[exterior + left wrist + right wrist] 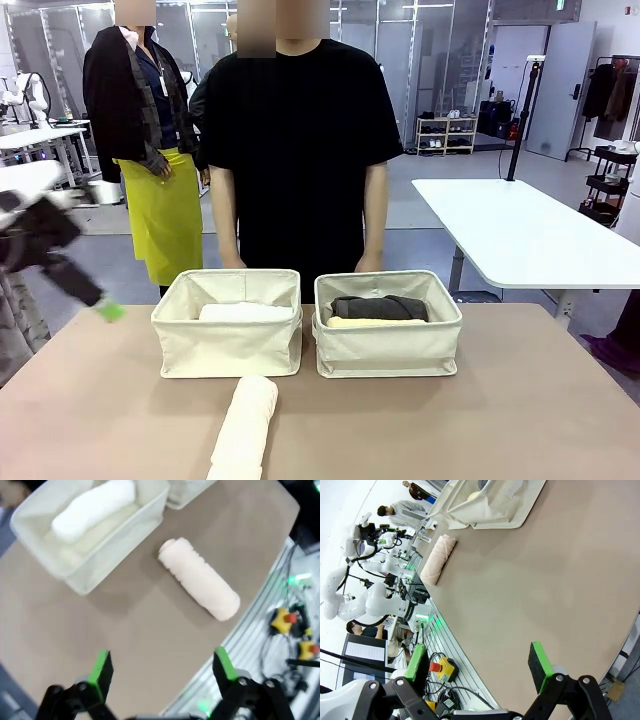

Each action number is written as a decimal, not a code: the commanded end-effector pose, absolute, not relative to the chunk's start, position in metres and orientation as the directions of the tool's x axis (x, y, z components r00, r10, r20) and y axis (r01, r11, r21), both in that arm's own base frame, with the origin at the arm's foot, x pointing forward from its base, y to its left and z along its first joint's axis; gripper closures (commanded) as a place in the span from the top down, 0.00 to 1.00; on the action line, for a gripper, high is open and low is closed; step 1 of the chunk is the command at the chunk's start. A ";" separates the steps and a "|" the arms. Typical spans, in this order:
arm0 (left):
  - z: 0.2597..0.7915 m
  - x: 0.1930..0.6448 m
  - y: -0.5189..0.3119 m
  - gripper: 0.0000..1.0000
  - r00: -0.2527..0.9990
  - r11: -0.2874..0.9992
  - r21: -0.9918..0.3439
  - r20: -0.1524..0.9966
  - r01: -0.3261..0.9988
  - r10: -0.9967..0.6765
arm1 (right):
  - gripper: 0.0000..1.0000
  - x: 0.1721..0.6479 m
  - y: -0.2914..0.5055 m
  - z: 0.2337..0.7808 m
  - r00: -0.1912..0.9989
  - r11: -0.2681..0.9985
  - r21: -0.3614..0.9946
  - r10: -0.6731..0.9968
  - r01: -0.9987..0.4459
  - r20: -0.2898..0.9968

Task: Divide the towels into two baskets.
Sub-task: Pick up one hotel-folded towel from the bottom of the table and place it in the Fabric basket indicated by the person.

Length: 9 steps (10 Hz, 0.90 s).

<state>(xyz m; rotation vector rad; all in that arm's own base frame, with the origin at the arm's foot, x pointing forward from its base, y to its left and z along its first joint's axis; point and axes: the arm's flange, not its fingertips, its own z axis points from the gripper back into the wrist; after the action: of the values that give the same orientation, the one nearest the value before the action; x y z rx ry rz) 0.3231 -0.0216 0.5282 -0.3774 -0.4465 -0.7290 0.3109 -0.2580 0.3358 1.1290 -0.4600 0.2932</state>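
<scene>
Front view first: we've got two baskets side by side on the worktop (520, 400), and a person (295, 150) in a black shirt stands right behind them. The left basket (228, 345) holds one white towel (245, 311). In the right basket (388, 350) the charcoal towel (380, 306) lies touching the pale yellow towel (372, 322). The cream towel (245, 430) is out on the worktop, just in front of the left basket. The left gripper (108, 310) is a blur with a green pad showing, up over the worktop's left side and well apart from the baskets.

Over to the left wrist view, and we see its jaws wide apart with nothing between them. Beyond them the cream towel lies at a slant on the bare worktop. It is near the left basket but not touching it, and the white towel rests inside that basket.

Now the right wrist view: the right gripper (478, 665) hangs over bare worktop, jaws apart and empty. Far across the surface we pick out the cream towel near the worktop's edge and a basket at the top of the picture. Both are well apart from the jaws.
</scene>
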 end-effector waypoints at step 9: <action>0.416 0.285 0.236 1.00 0.738 0.565 -0.664 0.660 0.490 0.137 | 1.00 0.308 -0.257 0.338 0.874 0.411 0.796 0.003 -0.444 0.486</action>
<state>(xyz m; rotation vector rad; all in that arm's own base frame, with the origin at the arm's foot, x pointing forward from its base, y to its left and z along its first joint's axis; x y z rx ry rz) 0.2825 0.2217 0.4220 -0.9025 -0.7115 -0.2141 0.3110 -0.2580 0.3358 1.1291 -0.4598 0.2934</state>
